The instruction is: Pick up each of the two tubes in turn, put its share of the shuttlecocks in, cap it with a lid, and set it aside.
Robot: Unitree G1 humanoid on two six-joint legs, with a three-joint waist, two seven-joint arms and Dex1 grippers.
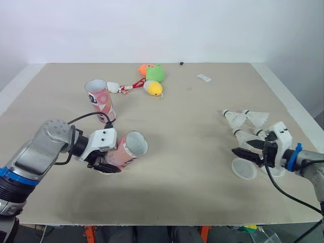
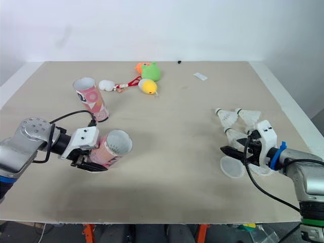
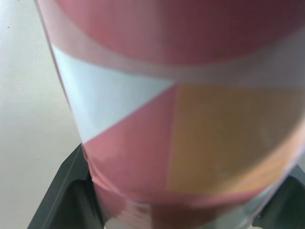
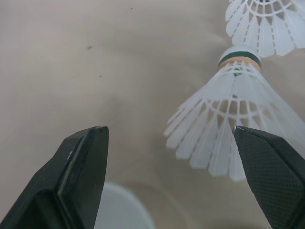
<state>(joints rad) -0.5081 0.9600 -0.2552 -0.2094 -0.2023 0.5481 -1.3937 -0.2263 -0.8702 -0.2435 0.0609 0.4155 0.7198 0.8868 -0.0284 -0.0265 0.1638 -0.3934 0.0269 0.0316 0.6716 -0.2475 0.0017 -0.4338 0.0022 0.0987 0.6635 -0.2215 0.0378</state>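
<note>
Left claw (image 1: 107, 163) clamps the pink patterned cardboard tube (image 1: 127, 151); my right claw (image 1: 243, 151), apart, should next close on a white feather shuttlecock (image 4: 228, 121).

head stereo pair looks down over table (image 1: 192, 192); wrist cameras close on tube (image 3: 181, 119), shuttlecock (image 4: 233, 119)

Prob. a lab, beige table (image 1: 192, 167), plain white wall (image 1: 152, 25) (orange stand legs (image 1: 90, 234))

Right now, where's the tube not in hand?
In the head views the free tube stands upright on the left of the table, just beyond the left hand and its held tube, near a white plush ball.
</note>
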